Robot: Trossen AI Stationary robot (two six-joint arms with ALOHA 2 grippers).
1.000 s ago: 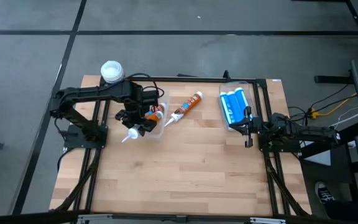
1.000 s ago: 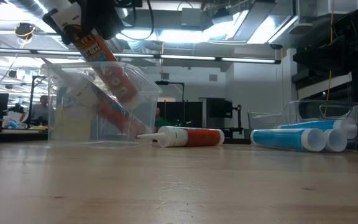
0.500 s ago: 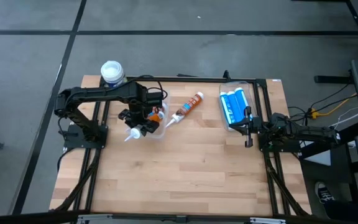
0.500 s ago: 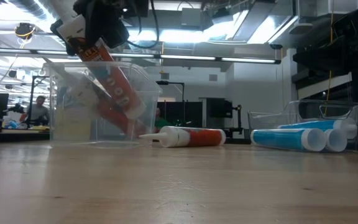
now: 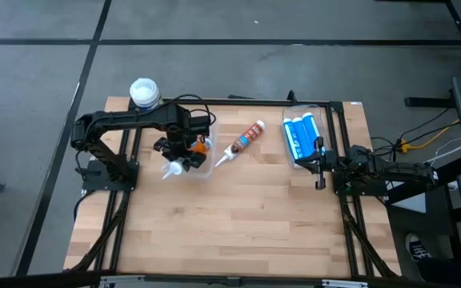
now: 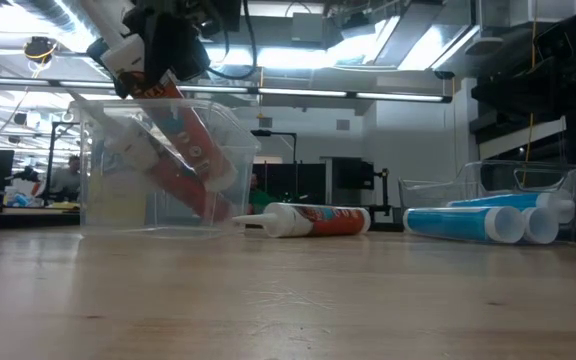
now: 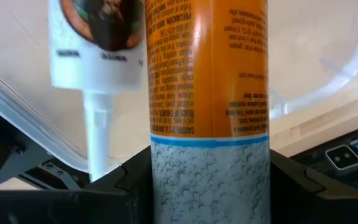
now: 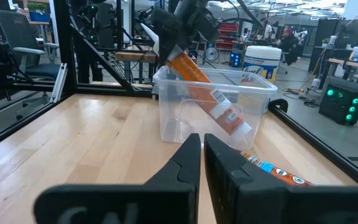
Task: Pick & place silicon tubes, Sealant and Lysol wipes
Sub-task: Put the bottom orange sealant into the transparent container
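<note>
My left gripper [image 5: 179,149] is shut on an orange tube [image 6: 183,130] that slants down into a clear bin [image 6: 98,200] at the table's left. The tube's white nozzle [image 5: 169,170] sticks up and out toward the near left. A second tube with a white cap and nozzle [image 7: 95,62] lies inside the bin. Another orange tube [image 5: 245,140] lies on the wood right of the bin. The Lysol wipes [image 5: 143,91] stand upright at the far left corner. My right gripper [image 5: 320,166] is shut and touches nothing at the right side. My left gripper pinches the orange tube's grey-speckled upper part [image 7: 210,180], near its nozzle end, between the two fingers [image 7: 132,193]. The fingers come steeply from above and lie across the tube. The tube hangs tilted with its lower end [image 8: 236,127] inside the bin.
A second clear bin [image 5: 288,120] at the far right holds blue tubes [image 5: 301,138]. Black frame rails [image 5: 238,102] run along the table's far edge and sides. The near half of the wooden table [image 5: 230,232] is bare.
My left gripper has sunk a little and gone toward the far edge, and the held orange tube has slid deeper into the clear bin, still tilted. The loose orange tube on the table has shifted a little toward the right.
</note>
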